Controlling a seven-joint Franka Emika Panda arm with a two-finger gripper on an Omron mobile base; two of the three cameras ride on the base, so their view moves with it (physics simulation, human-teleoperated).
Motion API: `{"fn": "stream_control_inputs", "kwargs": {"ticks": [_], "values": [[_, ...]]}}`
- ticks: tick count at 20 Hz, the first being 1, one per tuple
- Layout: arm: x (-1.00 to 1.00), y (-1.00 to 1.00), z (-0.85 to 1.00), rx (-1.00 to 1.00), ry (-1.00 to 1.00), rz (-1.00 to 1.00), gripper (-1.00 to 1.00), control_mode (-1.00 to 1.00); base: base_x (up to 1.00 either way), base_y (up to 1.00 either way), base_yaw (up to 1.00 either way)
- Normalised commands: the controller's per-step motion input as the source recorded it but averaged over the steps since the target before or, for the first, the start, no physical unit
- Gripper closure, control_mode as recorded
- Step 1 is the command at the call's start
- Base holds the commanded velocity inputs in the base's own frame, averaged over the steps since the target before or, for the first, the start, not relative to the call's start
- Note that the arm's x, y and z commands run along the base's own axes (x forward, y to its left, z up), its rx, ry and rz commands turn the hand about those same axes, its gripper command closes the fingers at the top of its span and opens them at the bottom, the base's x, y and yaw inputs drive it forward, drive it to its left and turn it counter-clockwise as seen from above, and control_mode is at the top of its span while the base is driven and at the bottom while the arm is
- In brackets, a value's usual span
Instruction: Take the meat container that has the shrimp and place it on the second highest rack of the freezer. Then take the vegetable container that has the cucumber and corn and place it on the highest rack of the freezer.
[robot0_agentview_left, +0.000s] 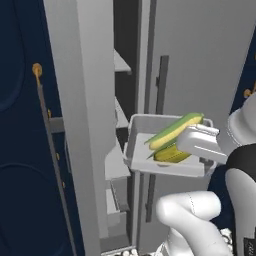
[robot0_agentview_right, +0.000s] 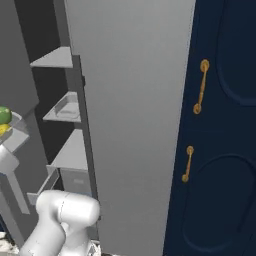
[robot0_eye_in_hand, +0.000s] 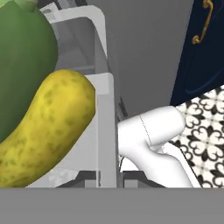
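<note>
Vegetable container, a shallow grey tray carrying the cucumber and corn, was held aloft beside the open freezer. The tool pinched its rim. Rigid and probably light, the tray could tip; its contents looked free to roll. Shelves stood nearby, navy cabinet beyond.

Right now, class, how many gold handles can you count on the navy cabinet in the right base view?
2: the upper gold handle sits near the door's left edge; the lower gold handle hangs below it, slightly further left. Others may lie outside the picture.
</note>
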Motion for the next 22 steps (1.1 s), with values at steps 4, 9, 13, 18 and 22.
{"fn": "stream_control_inputs", "kwargs": {"ticks": [4, 9, 13, 18, 22], "values": [[0.00, 0.00, 0.00, 0.00, 0.00, 0.00, 1.00, 1.00, 0.30, 0.00, 0.18], [0.00, 0.00, 0.00, 0.00, 0.00, 0.00, 1.00, 1.00, 0.01, 0.07, 0.41], [0.00, 0.00, 0.00, 0.00, 0.00, 0.00, 1.00, 1.00, 0.43, 0.05, 0.34], [0.00, 0.00, 0.00, 0.00, 0.00, 0.00, 1.00, 1.00, 0.48, 0.07, 0.30], [0.00, 0.00, 0.00, 0.00, 0.00, 0.00, 1.00, 1.00, 0.27, 0.35, 0.17]]}}
